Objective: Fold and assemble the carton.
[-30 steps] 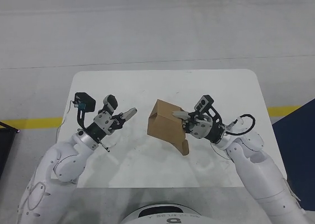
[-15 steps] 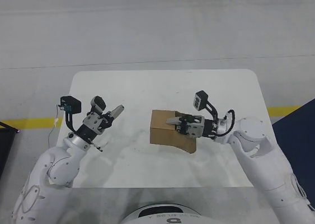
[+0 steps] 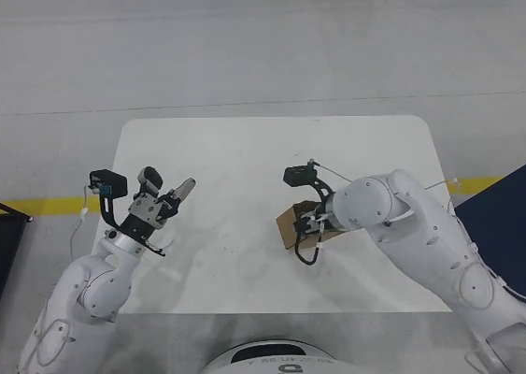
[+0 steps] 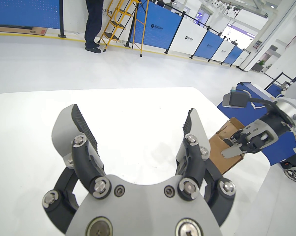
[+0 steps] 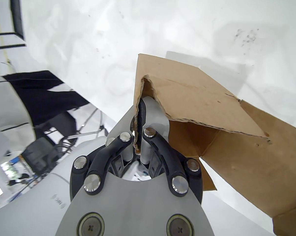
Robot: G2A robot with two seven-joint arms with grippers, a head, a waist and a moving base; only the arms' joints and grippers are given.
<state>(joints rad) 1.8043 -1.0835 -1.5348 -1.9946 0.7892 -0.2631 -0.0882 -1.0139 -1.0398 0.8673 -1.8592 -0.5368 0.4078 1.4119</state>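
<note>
Carton point(image 5: 199, 104) flap clamped between right jaws, left jaws spread

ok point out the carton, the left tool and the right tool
carton point(image 5: 199, 104), right wrist view, on its flat brown panel.
left tool point(image 4: 133, 109), left wrist view, midway between its open fingertips.
right tool point(image 5: 141, 106), right wrist view, between the fingertips pinching the carton's edge.

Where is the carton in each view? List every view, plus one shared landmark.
Top view: carton right of the table's centre.
Left wrist view: carton beyond the open left gripper.
Right wrist view: carton, edge pinched in the jaws.
Shared landmark: the right gripper holding it.
</note>
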